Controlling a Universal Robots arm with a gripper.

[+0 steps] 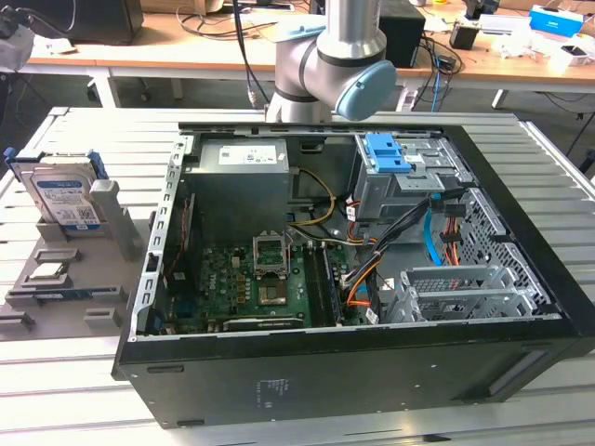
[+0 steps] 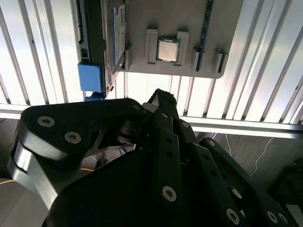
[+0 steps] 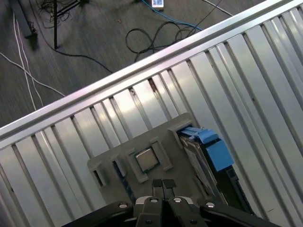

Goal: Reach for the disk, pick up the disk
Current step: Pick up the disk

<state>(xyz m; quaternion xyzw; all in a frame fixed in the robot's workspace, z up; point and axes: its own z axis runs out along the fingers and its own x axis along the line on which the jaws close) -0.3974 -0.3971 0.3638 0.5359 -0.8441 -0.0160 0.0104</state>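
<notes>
One disk (image 1: 63,197) stands on edge in the grey holder (image 1: 107,218), at ten o'clock from the open computer case (image 1: 353,381). One hand (image 3: 163,183), pinched together and empty, hovers over the holder's one chip (image 3: 147,160).

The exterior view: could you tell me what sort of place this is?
Probably an electronics lab: an opened computer case on a slatted table, the disk in a grey fixture, cable-strewn desks behind.

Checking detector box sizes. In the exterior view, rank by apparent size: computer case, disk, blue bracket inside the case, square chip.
Largest to smallest:
1. computer case
2. disk
3. blue bracket, clearly smaller than the disk
4. chip
</notes>
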